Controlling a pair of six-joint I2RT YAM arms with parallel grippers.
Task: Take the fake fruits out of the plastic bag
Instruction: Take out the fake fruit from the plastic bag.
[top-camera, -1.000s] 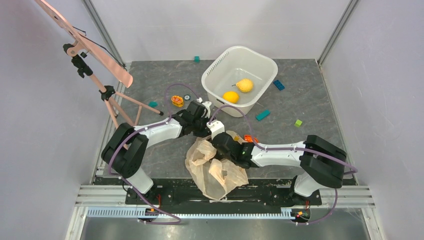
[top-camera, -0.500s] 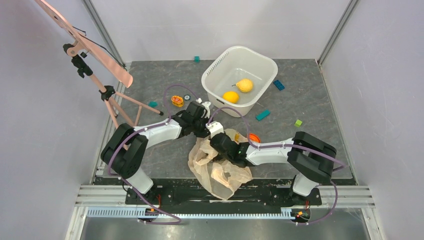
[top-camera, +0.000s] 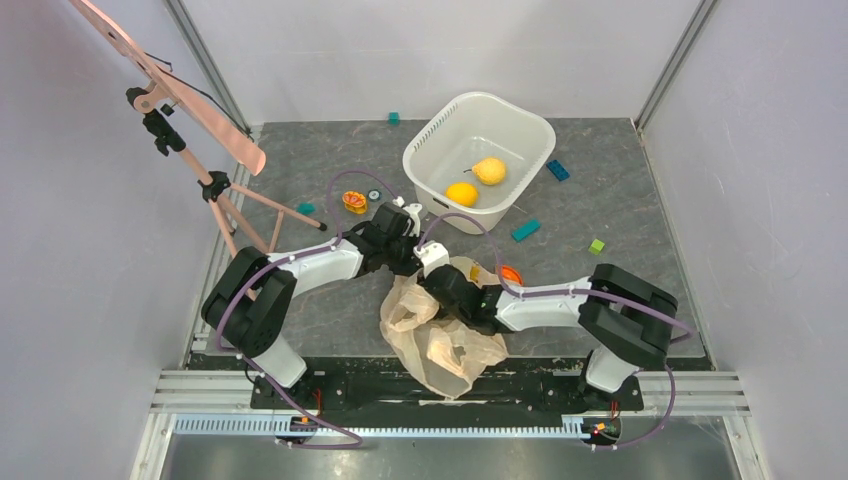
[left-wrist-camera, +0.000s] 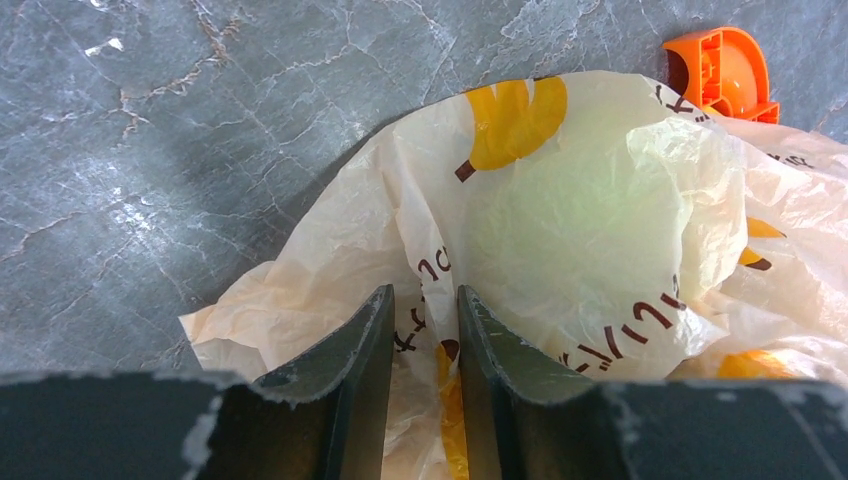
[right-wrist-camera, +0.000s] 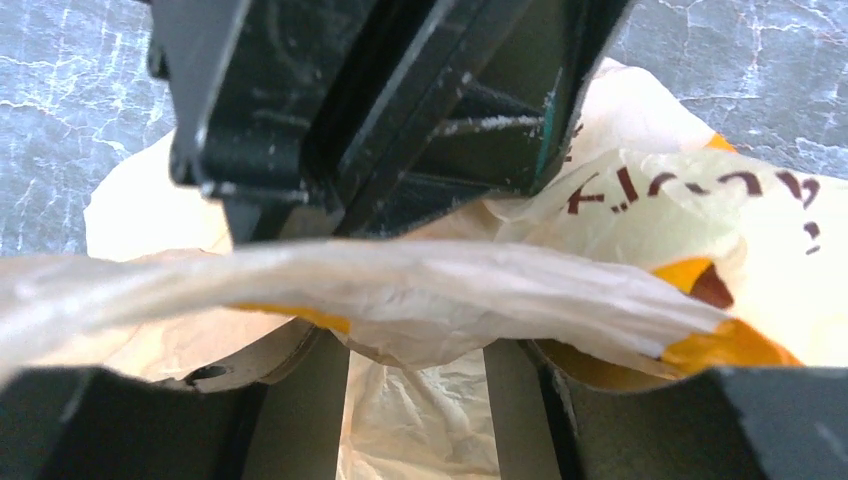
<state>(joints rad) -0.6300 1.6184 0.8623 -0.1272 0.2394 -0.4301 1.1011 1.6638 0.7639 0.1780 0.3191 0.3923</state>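
The peach plastic bag (top-camera: 440, 335) with banana prints lies crumpled at the near middle of the table. My left gripper (top-camera: 406, 256) is partly open around a fold of the bag's far edge (left-wrist-camera: 425, 292). A pale green rounded shape, the green pear (left-wrist-camera: 580, 215), shows through the film just beyond the fingers. My right gripper (top-camera: 441, 286) reaches into the bag from the right. Its fingers (right-wrist-camera: 300, 400) stand apart, and a bag layer (right-wrist-camera: 420, 290) is draped over their tips. The yellow pear (top-camera: 490, 170) and the orange-yellow round fruit (top-camera: 461, 193) lie in the white tub (top-camera: 520, 125). The brown oval is hidden.
An orange plastic piece (top-camera: 508, 273) lies against the bag's right edge and also shows in the left wrist view (left-wrist-camera: 725, 75). A tripod (top-camera: 215, 185) stands at the left. An orange flower disc (top-camera: 354, 202) and small blocks (top-camera: 525, 230) (top-camera: 558, 170) (top-camera: 597, 246) are scattered on the mat.
My right gripper has pushed left and farther into the bag, toward the left gripper. The bag has bunched and shifted slightly. The left gripper has partly closed.
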